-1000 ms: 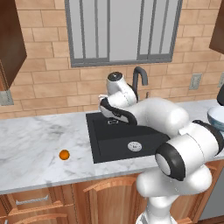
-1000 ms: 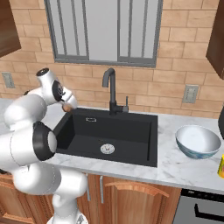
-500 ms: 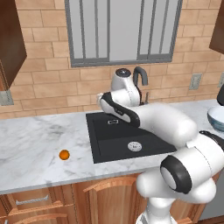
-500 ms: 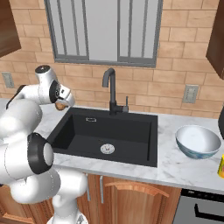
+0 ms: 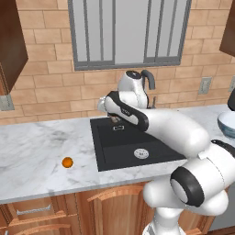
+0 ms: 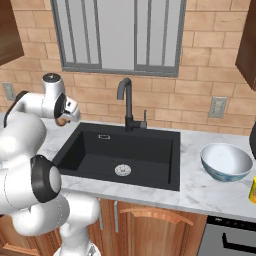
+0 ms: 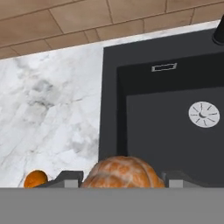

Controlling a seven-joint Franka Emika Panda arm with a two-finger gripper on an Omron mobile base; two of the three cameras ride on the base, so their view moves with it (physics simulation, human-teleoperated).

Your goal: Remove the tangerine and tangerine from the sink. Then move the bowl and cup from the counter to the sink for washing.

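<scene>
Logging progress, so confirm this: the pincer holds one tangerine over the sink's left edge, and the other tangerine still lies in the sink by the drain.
Wrong on the second tangerine: it lies on the counter left of the sink, not by the drain, as the left base view shows. The rest stands: the pincer holds a tangerine over the sink's left edge.

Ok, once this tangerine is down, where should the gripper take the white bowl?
Probably the rim of the bowl, from straight above, one finger inside and one outside. It sits upright, mouth open, too wide to span; the near rim shows bare counter around it.
</scene>
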